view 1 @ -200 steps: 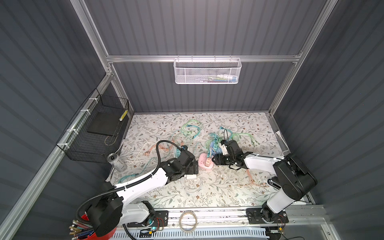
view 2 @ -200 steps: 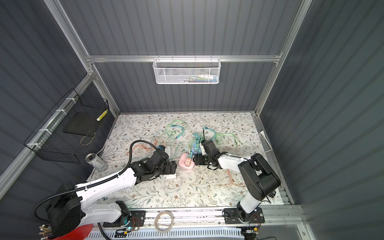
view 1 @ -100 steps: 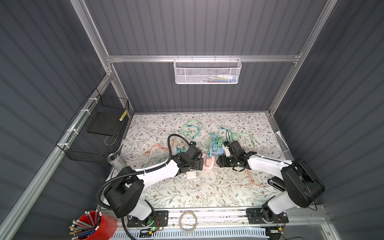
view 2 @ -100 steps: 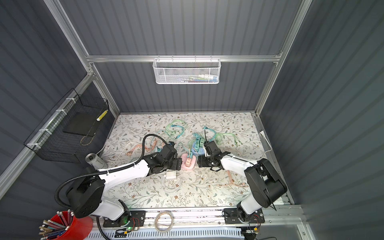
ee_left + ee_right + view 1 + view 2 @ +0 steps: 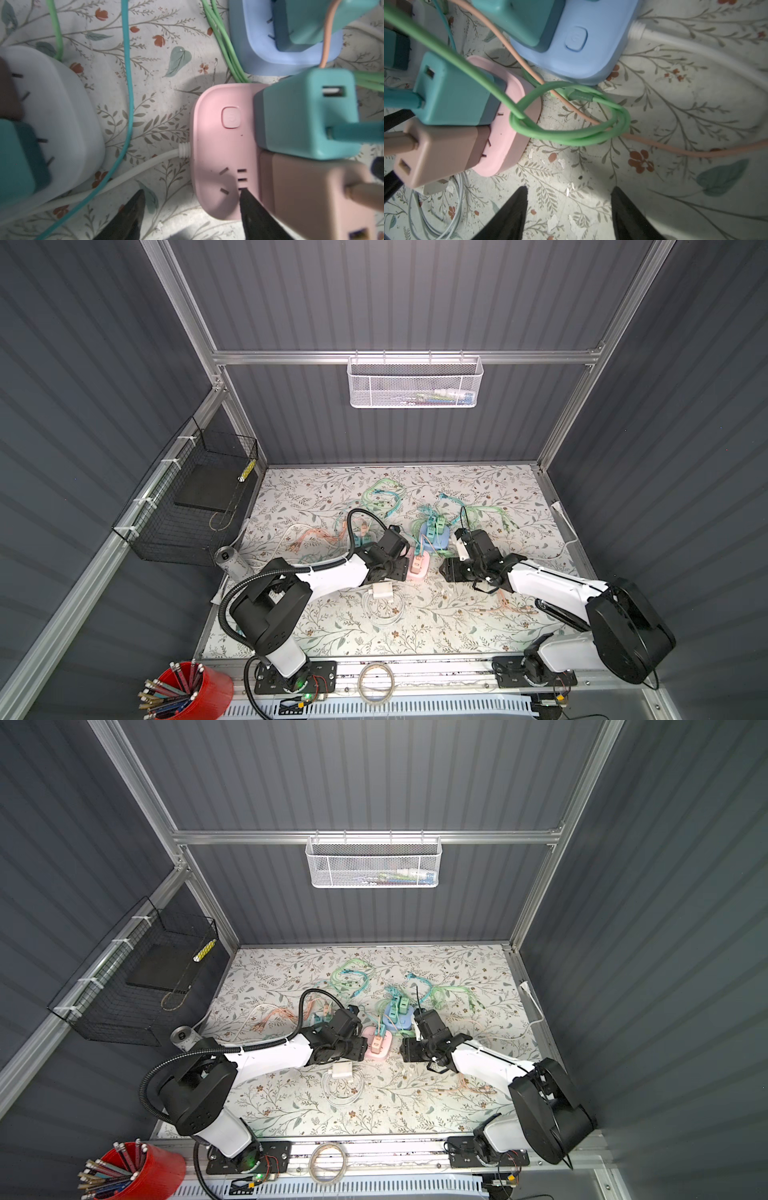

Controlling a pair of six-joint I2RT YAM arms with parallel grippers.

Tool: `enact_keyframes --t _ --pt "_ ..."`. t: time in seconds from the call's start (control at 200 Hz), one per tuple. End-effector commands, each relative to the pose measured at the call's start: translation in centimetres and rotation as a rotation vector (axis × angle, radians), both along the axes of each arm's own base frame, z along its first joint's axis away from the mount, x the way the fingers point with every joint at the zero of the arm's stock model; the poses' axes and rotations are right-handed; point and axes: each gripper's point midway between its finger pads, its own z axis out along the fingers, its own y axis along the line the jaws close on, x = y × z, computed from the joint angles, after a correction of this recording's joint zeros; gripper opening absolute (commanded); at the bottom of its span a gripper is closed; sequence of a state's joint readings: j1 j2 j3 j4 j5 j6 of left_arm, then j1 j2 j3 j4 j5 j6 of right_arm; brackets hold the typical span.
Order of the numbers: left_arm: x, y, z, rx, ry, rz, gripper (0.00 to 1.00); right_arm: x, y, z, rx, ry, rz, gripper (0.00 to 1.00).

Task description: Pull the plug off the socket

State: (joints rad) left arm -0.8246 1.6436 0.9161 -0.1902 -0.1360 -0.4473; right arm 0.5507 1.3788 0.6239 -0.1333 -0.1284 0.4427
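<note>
Left wrist view: the pink socket [image 5: 218, 145] lies flat on the floral tabletop [image 5: 145, 83], mid-scene between the two arms. It carries two plugs side by side, a teal plug [image 5: 301, 116] and a tan plug [image 5: 311, 191]. The left pincer [image 5: 192, 193] stands parted and empty, one finger over the socket's face and one beside its edge, likely to pin the block down. The right pincer [image 5: 569, 189], also parted and empty, hovers over bare tabletop just right of the socket, likely readying the pull. Three sockets show: pink, a blue socket [image 5: 591, 52] and a white socket [image 5: 62, 104].

Matt pink plastic socket [image 5: 218, 145], smooth teal plastic plug [image 5: 301, 116] — worn floral tabletop [image 5: 675, 187], flaking in spots
</note>
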Motion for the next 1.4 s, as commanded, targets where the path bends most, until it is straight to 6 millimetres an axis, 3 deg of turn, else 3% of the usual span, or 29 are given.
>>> enact_keyframes --t 0.0,0.32,0.615,0.891,1.156,1.396 --pt "0.1 -2.0 0.9 -0.065 0.023 -0.028 0.66 -0.1 0.5 0.5 0.029 -0.017 0.000 0.64" --pt "-1.0 -5.8 0.7 -0.129 0.068 -0.028 0.66 0.0 -0.4 2.3 0.021 -0.109 -0.039 0.63" --pt "-0.4 -8.3 1.8 -0.199 0.077 0.037 0.69 -0.5 -1.1 2.8 0.014 -0.123 -0.055 0.58" --pt "0.2 -6.5 3.2 -0.144 0.021 0.077 0.74 -1.5 -1.9 3.5 -0.016 -0.142 -0.053 0.53" --pt "0.6 -3.8 2.6 -0.104 0.024 0.111 0.74 -2.1 -0.2 3.9 -0.024 -0.160 -0.037 0.58" --pt "0.7 -3.2 2.5 -0.074 0.014 0.095 0.75 -1.4 1.6 3.2 -0.092 -0.155 -0.032 0.63"
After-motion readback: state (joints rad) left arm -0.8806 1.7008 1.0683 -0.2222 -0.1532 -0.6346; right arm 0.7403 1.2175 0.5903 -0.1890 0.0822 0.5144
